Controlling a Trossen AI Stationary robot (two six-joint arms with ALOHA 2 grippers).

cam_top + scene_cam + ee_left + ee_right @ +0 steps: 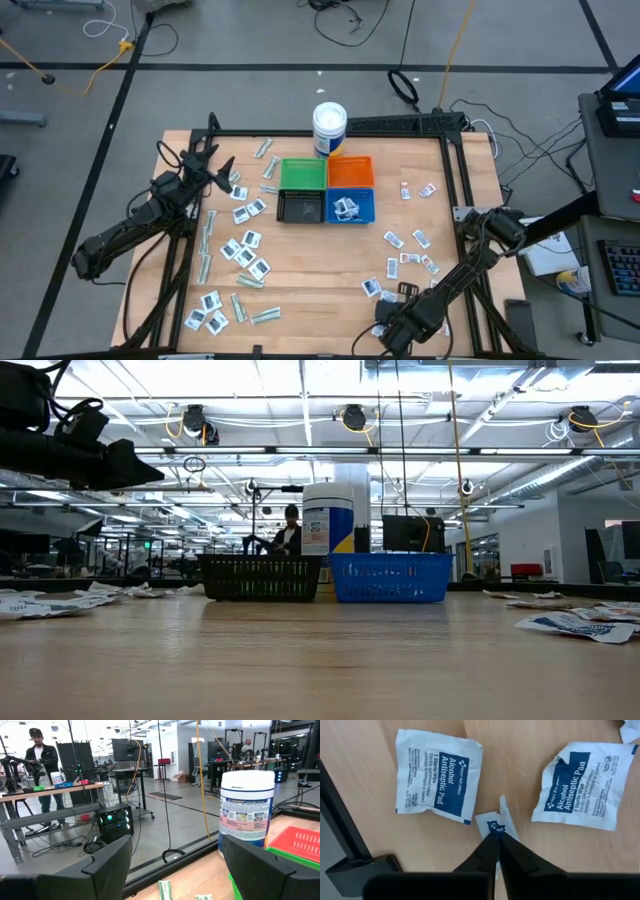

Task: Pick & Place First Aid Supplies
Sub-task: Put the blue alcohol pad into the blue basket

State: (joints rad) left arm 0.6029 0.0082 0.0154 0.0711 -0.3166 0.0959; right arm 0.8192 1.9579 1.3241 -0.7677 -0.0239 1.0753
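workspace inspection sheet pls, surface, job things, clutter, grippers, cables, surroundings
surface: light wooden table top inside a black metal frame.
job's things: small white sachets and pale-green strips scattered left and right; two white alcohol antiseptic pad sachets by the right gripper; some white sachets in the blue square bin.
clutter: white cylindrical tub with blue label behind the green square bin, orange square bin and black square bin.
grippers: left gripper open, raised, at the table's left; right gripper shut on a small white sachet at the near right.
cables: loose cables on the floor beyond the table.
surroundings: open workshop; a person at a bench.
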